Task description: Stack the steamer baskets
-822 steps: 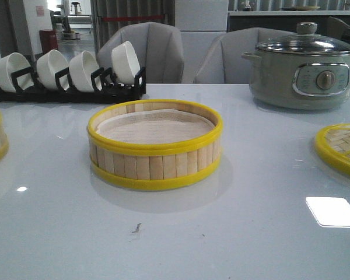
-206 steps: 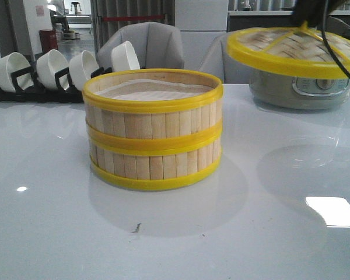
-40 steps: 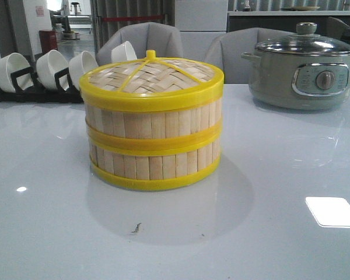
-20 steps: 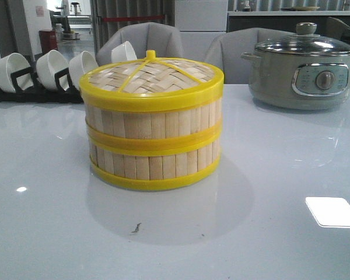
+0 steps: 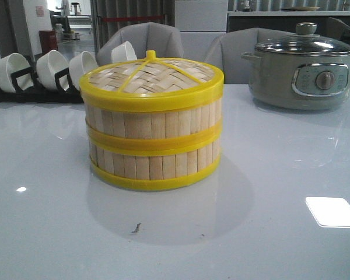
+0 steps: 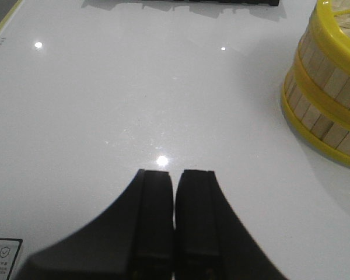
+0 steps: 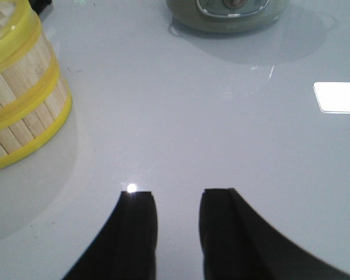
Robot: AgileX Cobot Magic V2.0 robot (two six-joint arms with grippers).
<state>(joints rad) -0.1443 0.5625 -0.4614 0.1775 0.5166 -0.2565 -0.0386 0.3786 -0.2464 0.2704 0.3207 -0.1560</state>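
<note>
Where the table (image 5: 280, 233) is seen from the front, two steamer baskets (image 5: 153, 143) are found stacked one on the other near its middle, their yellow rims meeting in a band halfway up the bamboo slats. The stack is closed by a woven bamboo lid (image 5: 151, 76) with a yellow rim and a small yellow knob, so nothing of the inside can be made out. Behind it to the left, white bowls (image 5: 51, 67) are held tilted on edge in a black rack (image 5: 58, 93). To the right rear, a grey-green electric cooker (image 5: 303, 73) is set on the table under a glass lid (image 5: 306, 44); its contents cannot be told.

The table is glossy and pale grey-white, with ceiling lights mirrored in it and a small dark speck in front of the stack. Two grey chairs (image 5: 181, 49) are seen beyond the far edge, and a dim room with a counter lies behind them.

The left gripper (image 6: 174, 192) is shown over bare table with its black fingers pressed together, nothing between them, the stack well off to one side. The right gripper (image 7: 178, 216) is shown over bare table with a clear gap between its fingers, holding nothing, the stack and the cooker both apart from it
</note>
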